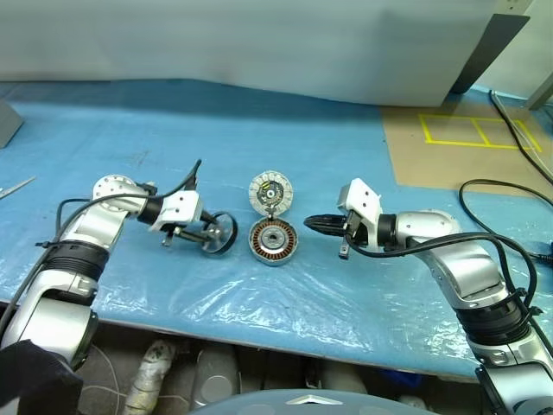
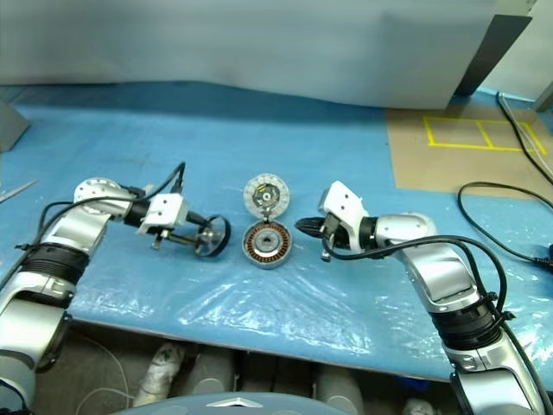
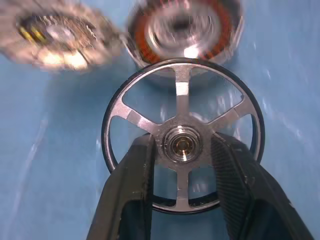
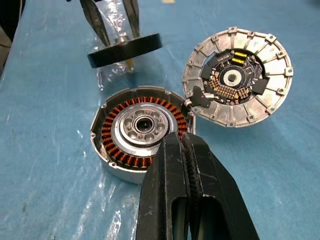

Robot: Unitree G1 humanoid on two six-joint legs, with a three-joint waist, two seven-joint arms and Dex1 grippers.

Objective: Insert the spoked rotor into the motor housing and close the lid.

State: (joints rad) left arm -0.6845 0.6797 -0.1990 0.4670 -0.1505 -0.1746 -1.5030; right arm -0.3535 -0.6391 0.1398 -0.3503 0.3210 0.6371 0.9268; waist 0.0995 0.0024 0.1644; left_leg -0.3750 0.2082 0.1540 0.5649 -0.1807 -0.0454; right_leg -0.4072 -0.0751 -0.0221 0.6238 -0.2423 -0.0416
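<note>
- Left gripper (image 1: 210,235) grasping the spoked rotor (image 3: 182,144): black fingers (image 3: 131,180) pinch the silver centre hub from both sides; the rotor is a dark-rimmed wheel with silver spokes, held up off the blue sheet (image 1: 259,130).
- In the head views the rotor (image 1: 221,233) sits at 9 o'clock of the motor housing (image 1: 274,239), near it but not touching.
- Motor housing lies flat and open on the sheet, ring of copper windings around a silver centre with a dark hole, silver rim.
- Lid (image 1: 271,191) lies at 12 o'clock of the housing, whitish segmented face up with a dark circuit part in its middle; its edge meets the housing rim at a small dark link (image 4: 200,97).
- Right gripper (image 1: 316,224) clenched, fingers pressed together on nothing; it hovers at 3 o'clock of the housing, tips pointing at it, just beside the rim, contact cannot tell.
- In the right wrist view the rotor (image 4: 125,50) shows edge-on beyond the housing (image 4: 140,130), lid (image 4: 237,75) beside it.
- Brown board (image 1: 458,147) with yellow tape lines (image 1: 475,130) at 2 o'clock of the housing, well apart.
- Black cable (image 1: 501,194) loops near that board.
</note>
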